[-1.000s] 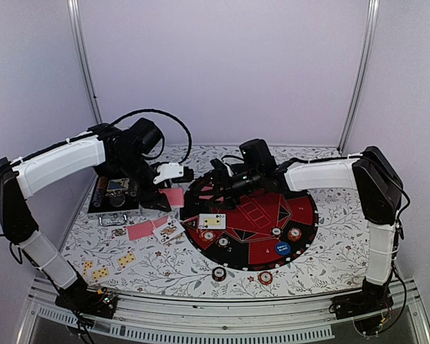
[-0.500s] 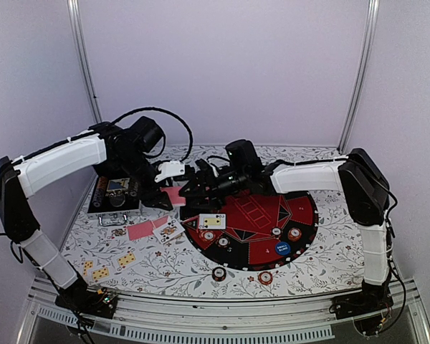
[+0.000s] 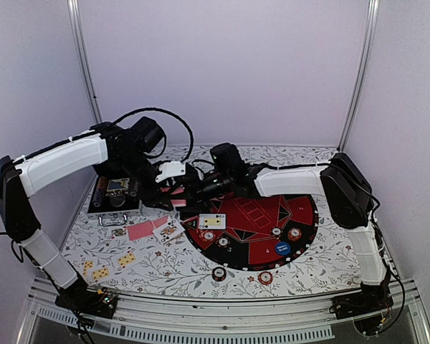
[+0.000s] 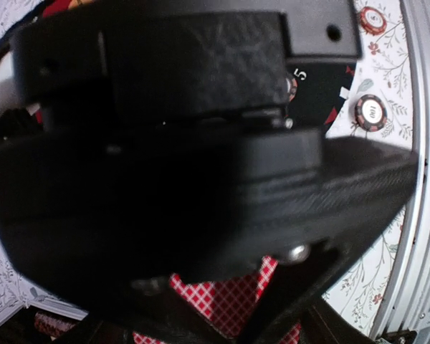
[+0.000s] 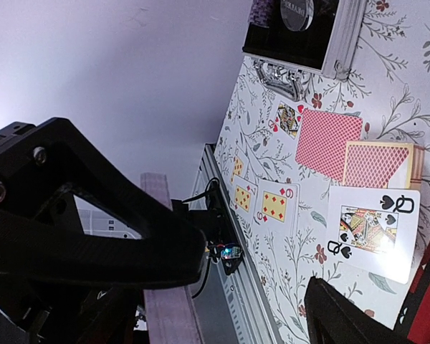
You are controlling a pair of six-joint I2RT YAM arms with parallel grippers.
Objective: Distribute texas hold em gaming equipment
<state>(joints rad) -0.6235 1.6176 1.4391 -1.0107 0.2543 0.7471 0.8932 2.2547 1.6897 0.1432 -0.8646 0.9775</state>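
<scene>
The floral tabletop carried a round black-and-red mat to the right of centre and an open silver case at the far left. Both arms reached in over the mat's far-left edge, where they met. The left gripper had its jaws closed on a red-backed card, held above the tabletop. Just beside it, the right gripper had its jaws spread wide with the card between them.

Near the mat's left rim, a queen of spades lay face up beside a face-down card. Three more face-up cards lay nearer the front-left corner. Another face-up card sat on the mat's left part. A blue button disc rested on the mat near its front edge. Several poker chips lay on the mat, and two chips lay on the tabletop in front of it.
</scene>
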